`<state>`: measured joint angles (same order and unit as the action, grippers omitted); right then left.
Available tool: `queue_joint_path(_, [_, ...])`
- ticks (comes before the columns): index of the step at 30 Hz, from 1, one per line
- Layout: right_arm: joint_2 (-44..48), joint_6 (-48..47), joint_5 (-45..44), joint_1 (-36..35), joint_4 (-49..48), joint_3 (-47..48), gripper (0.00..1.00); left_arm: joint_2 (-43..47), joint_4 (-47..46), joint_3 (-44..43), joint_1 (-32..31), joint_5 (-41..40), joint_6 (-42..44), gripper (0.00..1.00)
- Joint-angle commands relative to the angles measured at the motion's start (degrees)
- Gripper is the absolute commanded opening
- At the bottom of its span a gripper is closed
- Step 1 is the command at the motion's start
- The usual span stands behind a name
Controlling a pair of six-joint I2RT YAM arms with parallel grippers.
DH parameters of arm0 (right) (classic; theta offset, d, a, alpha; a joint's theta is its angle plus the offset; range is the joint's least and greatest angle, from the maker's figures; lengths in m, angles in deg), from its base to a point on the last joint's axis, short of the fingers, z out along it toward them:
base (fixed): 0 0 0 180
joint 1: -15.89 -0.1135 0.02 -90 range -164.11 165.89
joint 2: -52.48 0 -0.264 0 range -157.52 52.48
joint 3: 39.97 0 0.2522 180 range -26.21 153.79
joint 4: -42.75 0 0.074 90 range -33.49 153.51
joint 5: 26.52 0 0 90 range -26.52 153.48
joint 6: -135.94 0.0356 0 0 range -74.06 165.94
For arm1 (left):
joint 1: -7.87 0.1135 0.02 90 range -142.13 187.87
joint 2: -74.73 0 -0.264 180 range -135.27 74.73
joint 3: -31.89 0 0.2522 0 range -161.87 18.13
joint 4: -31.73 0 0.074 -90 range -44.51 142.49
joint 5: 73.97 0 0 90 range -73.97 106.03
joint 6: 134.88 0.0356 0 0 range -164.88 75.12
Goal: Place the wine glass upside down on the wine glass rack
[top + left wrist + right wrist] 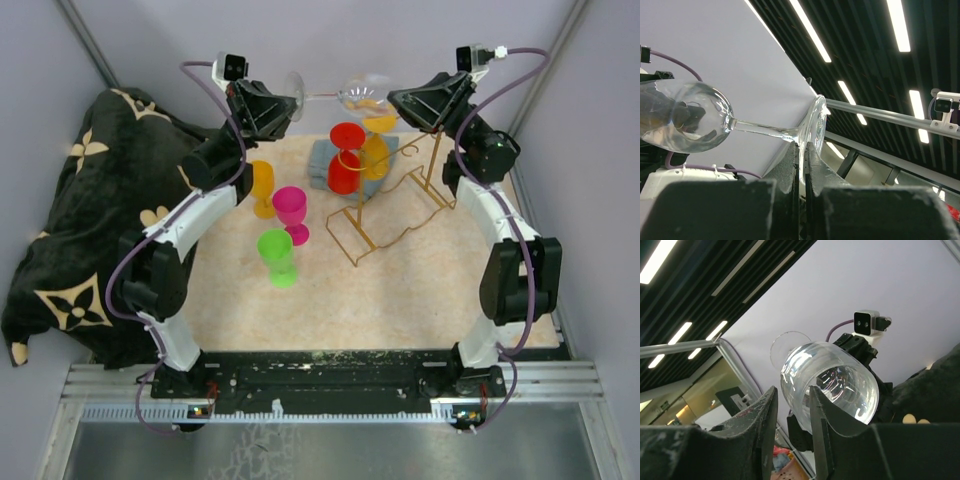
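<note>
A clear wine glass (362, 95) lies level in the air above the table's back edge, between both grippers. My left gripper (290, 108) is shut on its round foot (816, 125), and the stem and bowl (685, 117) stick out sideways. My right gripper (400, 102) is at the bowl's mouth (830, 385); its jaws (790, 397) stand apart with the bowl's near wall between them. The gold wire wine glass rack (390, 215) stands on the table below, with a red glass (347, 150) and an orange glass (378, 150) on it.
A yellow glass (262, 185), a magenta glass (291, 210) and a green glass (277, 255) stand left of the rack. A grey-blue cloth (322, 165) lies behind the rack. A black patterned blanket (90, 220) covers the left side.
</note>
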<state>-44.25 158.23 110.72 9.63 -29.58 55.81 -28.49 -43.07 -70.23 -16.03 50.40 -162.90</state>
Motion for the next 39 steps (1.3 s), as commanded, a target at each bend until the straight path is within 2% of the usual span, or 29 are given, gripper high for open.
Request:
queue_joint_path(1, [3.55,0.21,0.38,-0.26,-12.75,0.82,0.33,2.10,-7.23,-2.85,1.16,-1.65,-3.47,0.00])
queue_joint_path(11, [3.65,0.42,0.92,3.38,-12.76,-0.43,0.34,4.11,-6.01,-3.39,1.94,-1.17,-2.42,0.00])
queue_joint_path(17, [4.45,0.06,2.25,8.11,-11.95,-1.54,0.34,5.50,-3.97,-3.96,2.15,0.32,-1.52,0.00])
queue_joint_path(26, [8.38,-6.68,6.43,18.02,-2.01,-2.08,0.34,13.75,8.56,2.24,2.60,9.56,7.40,0.00])
queue_joint_path(32, [10.78,-16.98,9.45,19.53,12.31,-1.40,0.35,22.25,25.34,9.33,2.57,15.16,18.39,0.00])
queue_joint_path(34, [13.03,-23.89,9.30,19.49,20.80,-2.11,0.35,25.29,34.53,10.75,2.60,16.61,25.03,0.00])
queue_joint_path(37, [17.18,-39.32,7.83,19.38,40.40,-2.20,0.35,29.12,50.98,10.95,2.36,17.30,35.29,0.00])
queue_joint_path(39, [19.59,-46.69,6.01,19.23,49.81,-1.89,0.35,30.52,60.33,10.76,2.14,16.86,39.91,0.00])
